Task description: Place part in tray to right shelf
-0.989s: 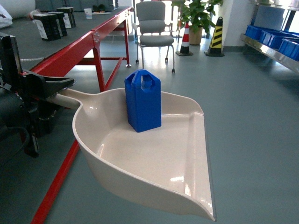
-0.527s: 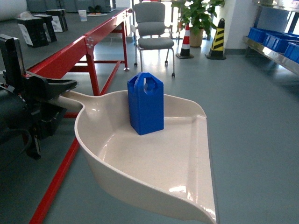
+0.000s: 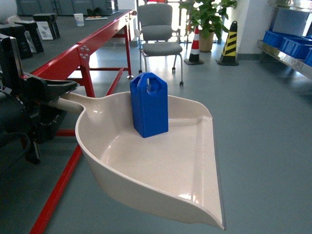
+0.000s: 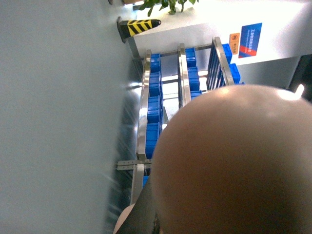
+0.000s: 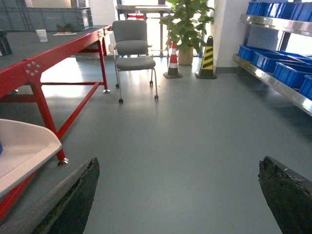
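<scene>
Your left claw (image 3: 58,95) is clenched on the long handle of the cream tray (image 3: 161,170), holding it out level above the grey floor (image 3: 263,136). The blue part (image 3: 149,105) stands upright inside the tray, near the rear wall and toward the handle side, its loop handle on top. Your right claw (image 5: 180,195) is released: its two dark fingers (image 5: 73,200) stand well apart with only floor between them. The right shelf (image 5: 273,80), steel-railed and carrying blue crates (image 5: 287,73), runs along the right wall, well apart from the tray. In the left wrist view the tray's underside (image 4: 234,165) fills the lower right of the frame, blurred, so you probably cannot judge the grip from there. The red-framed tabletop (image 3: 58,44) lies to your left.
</scene>
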Motion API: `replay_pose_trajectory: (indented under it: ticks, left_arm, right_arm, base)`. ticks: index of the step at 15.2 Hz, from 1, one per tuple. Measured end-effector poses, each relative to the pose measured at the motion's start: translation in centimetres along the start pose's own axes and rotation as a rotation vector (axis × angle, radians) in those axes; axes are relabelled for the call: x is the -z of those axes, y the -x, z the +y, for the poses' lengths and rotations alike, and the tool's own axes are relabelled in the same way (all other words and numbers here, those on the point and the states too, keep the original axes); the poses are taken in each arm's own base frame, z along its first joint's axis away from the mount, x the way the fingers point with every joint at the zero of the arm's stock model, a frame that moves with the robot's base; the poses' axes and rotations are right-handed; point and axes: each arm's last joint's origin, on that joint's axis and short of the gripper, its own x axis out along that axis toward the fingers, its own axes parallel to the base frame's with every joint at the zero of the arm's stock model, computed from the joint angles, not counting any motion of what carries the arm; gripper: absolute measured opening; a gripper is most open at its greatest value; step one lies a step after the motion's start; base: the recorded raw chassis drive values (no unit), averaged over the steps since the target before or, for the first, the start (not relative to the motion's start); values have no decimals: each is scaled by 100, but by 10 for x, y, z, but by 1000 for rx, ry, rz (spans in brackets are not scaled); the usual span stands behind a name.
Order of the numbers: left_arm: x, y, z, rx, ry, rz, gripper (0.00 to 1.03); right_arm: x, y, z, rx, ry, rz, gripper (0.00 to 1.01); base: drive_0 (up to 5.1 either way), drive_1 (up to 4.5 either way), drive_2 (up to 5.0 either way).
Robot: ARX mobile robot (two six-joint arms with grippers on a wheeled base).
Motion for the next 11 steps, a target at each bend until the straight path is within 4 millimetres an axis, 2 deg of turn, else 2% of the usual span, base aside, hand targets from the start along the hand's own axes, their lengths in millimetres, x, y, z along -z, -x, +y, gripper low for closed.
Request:
replay_pose_trajectory:
  ticks: [11]
  left_arm:
    - [0, 0, 0, -1, 0, -1, 15]
  right_arm:
    - [0, 0, 0, 0, 0, 1, 98]
  base:
    - [8, 420, -404]
